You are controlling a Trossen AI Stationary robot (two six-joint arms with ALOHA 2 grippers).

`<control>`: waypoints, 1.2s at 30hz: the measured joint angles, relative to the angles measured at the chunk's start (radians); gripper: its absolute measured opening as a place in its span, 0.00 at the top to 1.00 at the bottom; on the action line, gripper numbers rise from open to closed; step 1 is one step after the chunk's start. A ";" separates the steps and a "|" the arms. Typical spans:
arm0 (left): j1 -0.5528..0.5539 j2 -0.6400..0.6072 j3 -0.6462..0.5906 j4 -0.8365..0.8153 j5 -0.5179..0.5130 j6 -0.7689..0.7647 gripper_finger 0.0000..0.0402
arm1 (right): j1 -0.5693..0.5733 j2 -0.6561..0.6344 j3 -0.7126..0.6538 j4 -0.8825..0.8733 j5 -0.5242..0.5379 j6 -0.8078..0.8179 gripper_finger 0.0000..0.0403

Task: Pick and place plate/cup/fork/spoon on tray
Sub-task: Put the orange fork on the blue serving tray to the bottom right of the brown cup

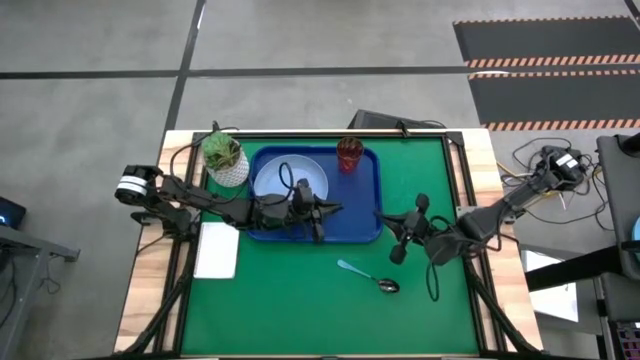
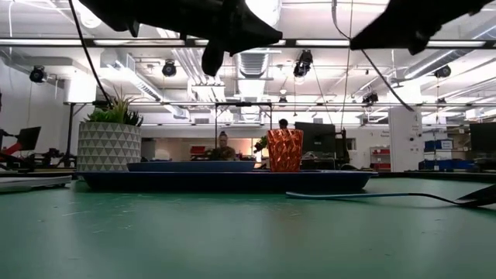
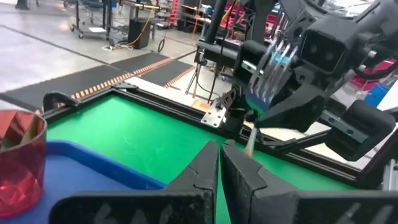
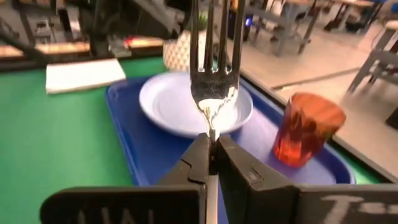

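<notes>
The dark-blue tray (image 1: 365, 228) lies on the green mat. The light-blue plate (image 1: 290, 180) lies in its left half. The reddish tumbler (image 1: 350, 153) stands in its far right corner. The teal-handled spoon (image 1: 368, 277) lies on the mat near the tray's near right corner. My right gripper (image 1: 392, 228) is at the tray's right edge, shut on the fork (image 4: 214, 56). My left gripper (image 1: 325, 212) is shut and empty above the tray's near middle, pointing at the right gripper. My right gripper pinches the fork's neck (image 4: 211, 127), just below the tines, between its two fingers. The fingers come roughly level from the table's right, across the fork. The fork is lifted clear and stands about upright, tines (image 3: 272, 62) up and the pale handle (image 3: 250, 142) below the fingers.
A white pot with a green plant (image 1: 225, 158) stands at the tray's far left corner. A white folded napkin (image 1: 217, 250) lies on the table's left. The mat (image 1: 300, 310) stretches between the tray and the near edge.
</notes>
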 joint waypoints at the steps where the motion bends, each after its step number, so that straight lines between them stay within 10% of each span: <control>1: 0.000 0.000 -0.001 -0.001 0.000 -0.007 1.00 | -0.007 0.004 -0.007 0.046 0.000 -0.031 0.97; 13: -0.017 0.000 -0.003 -0.001 0.000 -0.026 1.00 | -0.100 0.130 -0.186 0.826 -0.090 -0.402 0.97; 36: -0.019 0.214 0.024 0.183 -0.006 -0.025 0.94 | -0.240 0.245 -0.213 1.016 -0.216 -0.272 0.97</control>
